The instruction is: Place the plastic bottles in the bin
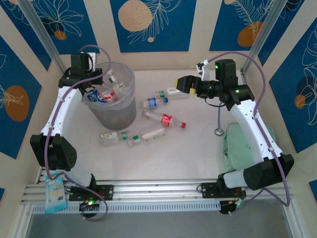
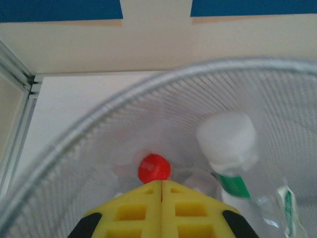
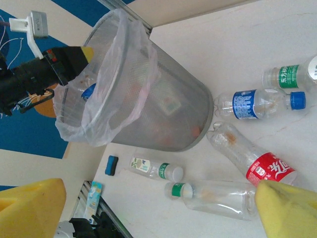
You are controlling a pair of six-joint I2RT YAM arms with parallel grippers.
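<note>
Top view: pale green case (image 1: 242, 148) beside the right arm, apart from everything else. Mesh bin (image 1: 119, 115) far left; left gripper (image 1: 94, 83) over its left rim, above the binned bottles (image 1: 101, 95). Loose bottles (image 1: 166, 120) lie right of the bin, with the right gripper (image 1: 179, 84) beyond them.

Left wrist: yellow fingers (image 2: 143, 210) pressed together, empty. Red cap (image 2: 154, 167) just past the tips; white-capped bottle (image 2: 233, 158) to the right.

Right wrist: jaws wide, empty — red-labelled bottle (image 3: 252, 158) and blue-labelled bottle (image 3: 257, 104) lie flat beside the bin.
</note>
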